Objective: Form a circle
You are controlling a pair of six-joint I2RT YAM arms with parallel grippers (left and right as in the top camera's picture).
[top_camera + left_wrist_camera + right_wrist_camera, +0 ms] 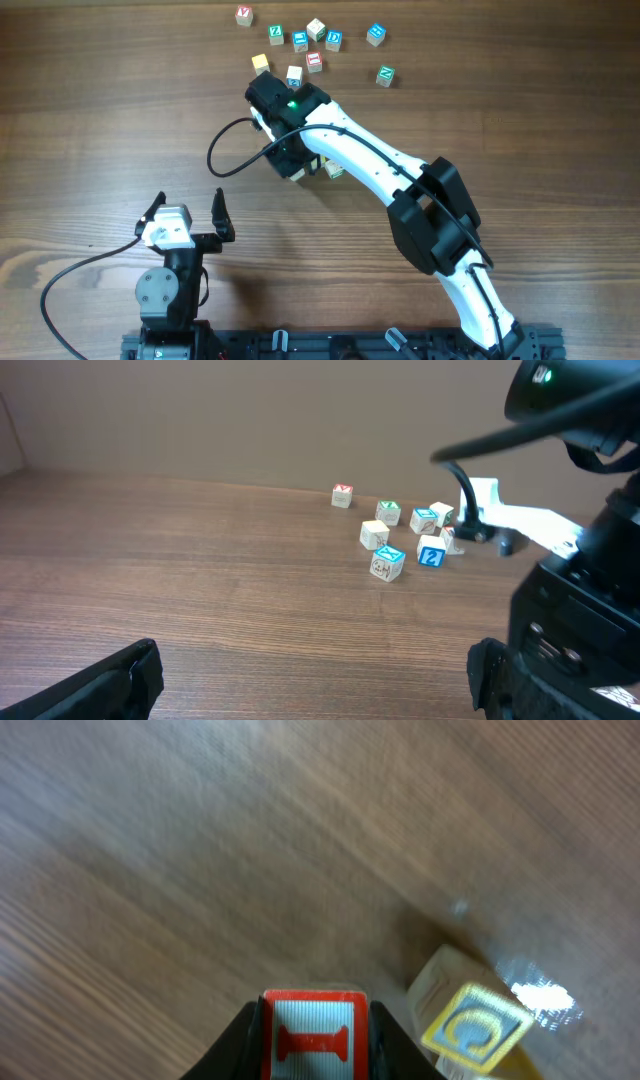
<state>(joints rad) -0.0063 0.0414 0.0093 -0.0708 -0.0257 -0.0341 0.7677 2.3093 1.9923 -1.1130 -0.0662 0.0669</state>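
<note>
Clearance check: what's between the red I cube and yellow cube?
Right wrist view: a finger of the right gripper hugging the red I cube, then bare table.

Overhead looks straight down; left wrist faces twelve o'clock toward the shared cubes (314, 62); right wrist, behind right tool (315, 1042), hugs the table (200, 840).

Brown wood-grain bench (100, 110), grain running side to side. At the far side, a loose scatter of letter cubes (314, 62), none stacked. Farthest left, a red-lettered cube (244, 15), apart from the others. Next, a green-faced cube (275, 34) near a blue-faced cube (300, 41). Turned cornerwise, a pale cube (316, 29), just beside a second blue cube (334, 40). Off right, a lone blue cube (375, 34) and a lone green cube (385, 75), well apart.
</note>
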